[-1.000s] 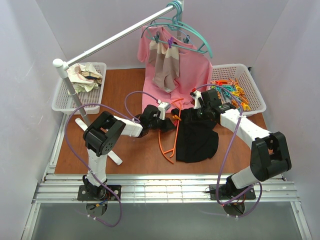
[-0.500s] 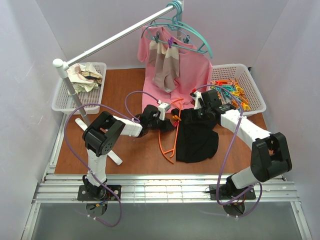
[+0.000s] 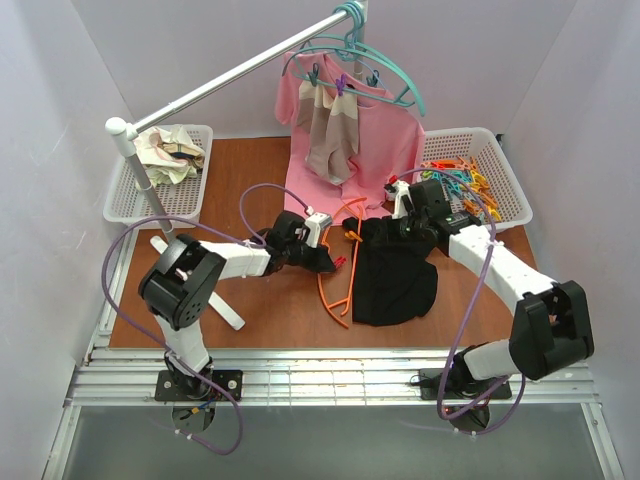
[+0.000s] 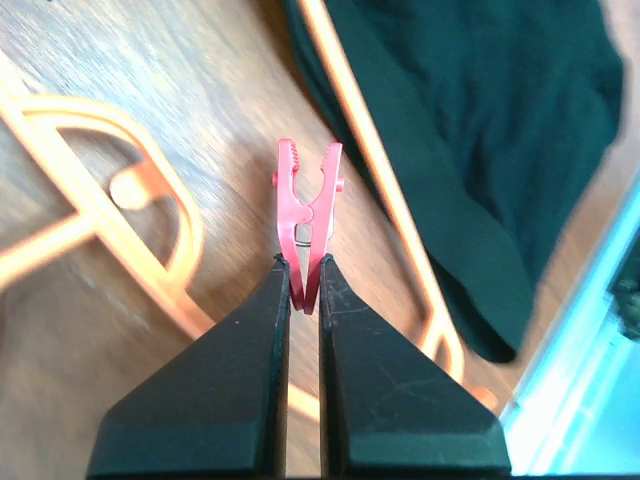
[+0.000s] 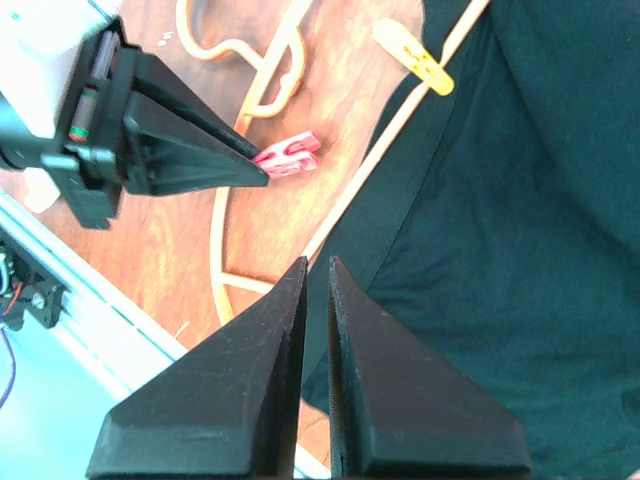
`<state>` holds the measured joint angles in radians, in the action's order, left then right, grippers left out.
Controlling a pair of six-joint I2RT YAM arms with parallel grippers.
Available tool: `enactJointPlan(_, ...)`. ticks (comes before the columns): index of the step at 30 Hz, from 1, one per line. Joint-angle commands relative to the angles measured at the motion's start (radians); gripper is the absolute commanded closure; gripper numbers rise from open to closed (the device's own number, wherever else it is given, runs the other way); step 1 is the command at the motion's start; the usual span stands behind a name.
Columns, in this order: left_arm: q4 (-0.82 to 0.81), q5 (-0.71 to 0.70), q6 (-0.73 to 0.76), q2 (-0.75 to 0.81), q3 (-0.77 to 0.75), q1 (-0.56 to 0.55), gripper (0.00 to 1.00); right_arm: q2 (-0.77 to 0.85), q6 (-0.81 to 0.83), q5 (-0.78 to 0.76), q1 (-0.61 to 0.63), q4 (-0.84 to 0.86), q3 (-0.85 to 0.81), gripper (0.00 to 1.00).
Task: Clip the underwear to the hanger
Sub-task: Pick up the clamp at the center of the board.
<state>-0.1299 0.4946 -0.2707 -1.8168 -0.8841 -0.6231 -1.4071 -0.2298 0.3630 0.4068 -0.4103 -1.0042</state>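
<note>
We are finding the underwear (image 3: 395, 282) lying flat on the table (image 3: 240, 160), just right of centre in the top view. In the left wrist view one arm of the hanger (image 4: 372, 165) is running diagonally along the dark cloth's left edge, and both are lying flat on the wood.

The left gripper (image 4: 305, 272) is clenching the tail of a red peg (image 4: 308, 205), whose toothed tips are standing apart. The peg is hovering over bare wood between the hanger's loop and that arm. The right gripper (image 5: 317, 265) is sitting over the top of the underwear with its jaws slightly apart, and we are seeing no cloth between them in its wrist view. A yellow peg (image 5: 413, 55) is lying across the arm at the cloth's edge, in the upper right of that view. We cannot tell whether it is biting.

We are judging the underwear to be light and limp, and prone to bunching or slipping off the thin arm. It is best taken at the hem, with cloth and arm pinched together. The hanger is looking light, stiff and smooth, and is likely to skid when pushed
</note>
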Motion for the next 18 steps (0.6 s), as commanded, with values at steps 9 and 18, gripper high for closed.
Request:
enactJointPlan(9, 0.158, 0.471, -0.214, 0.283, -0.111, 0.01, 0.99, 0.235, -0.018, 0.383, -0.016, -0.041, 0.002, 0.82)
enactJointPlan(18, 0.095, 0.611, -0.423, 0.438, -0.147, 0.01, 0.89, 0.364, -0.16, 0.51, -0.017, -0.045, -0.023, 0.38)
